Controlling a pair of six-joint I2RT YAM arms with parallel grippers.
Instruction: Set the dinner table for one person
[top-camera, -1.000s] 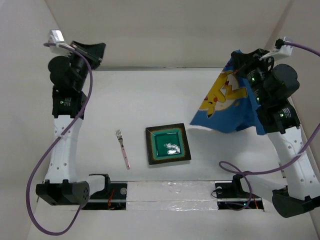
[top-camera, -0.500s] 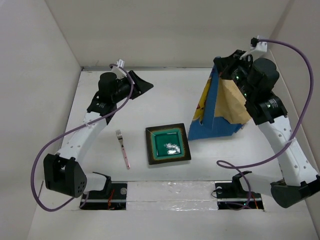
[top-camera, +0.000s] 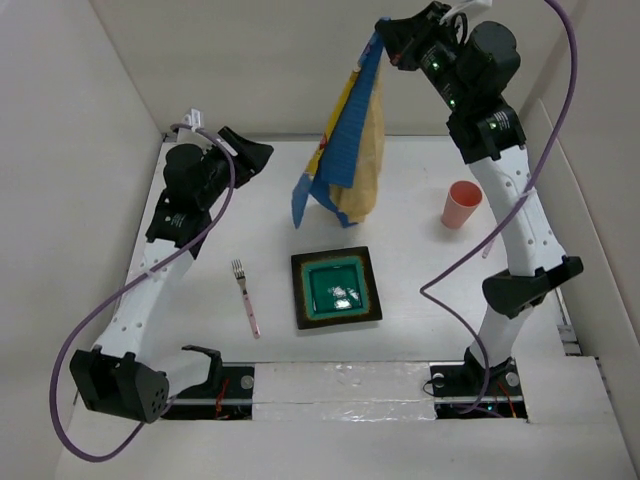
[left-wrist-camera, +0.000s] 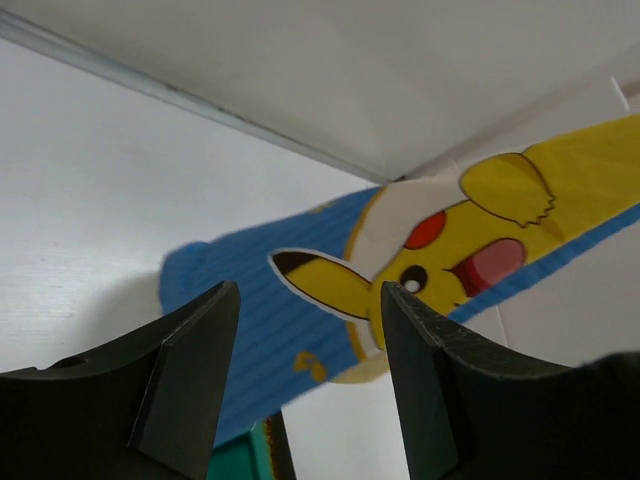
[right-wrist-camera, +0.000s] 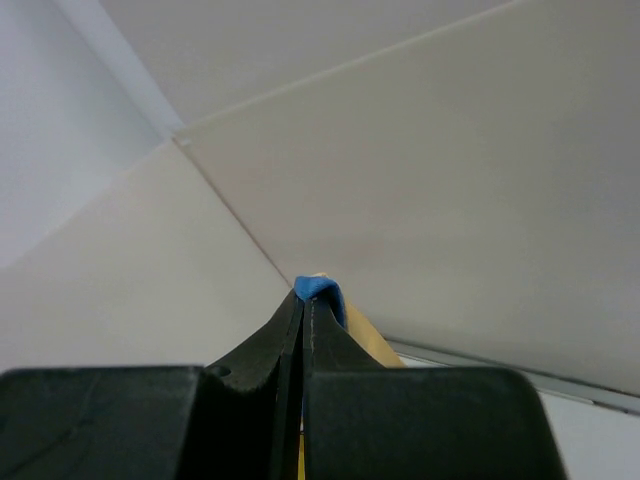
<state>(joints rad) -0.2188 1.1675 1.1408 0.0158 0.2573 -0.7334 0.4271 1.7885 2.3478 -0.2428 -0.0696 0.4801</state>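
Dinner table (top-camera: 400, 230): right hand (top-camera: 385, 28) pinches a corner, dangling the cloth mat (top-camera: 345, 150), likely for the open, empty left hand (top-camera: 260, 156) to grab.

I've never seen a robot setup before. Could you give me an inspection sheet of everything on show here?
Surface: large matte white table, flat.
Job's things: dark-rimmed green square plate centred; pink-handled metal fork left of it, apart; salmon plastic cup upright, right; blue cartoon-printed cloth mat hanging aloft.
Clutter: nothing seen.
Jaws: left jaws open, empty; right jaws shut on mat's top.
Cables: purple cables loop along both arms.
Surroundings: plain white walls.
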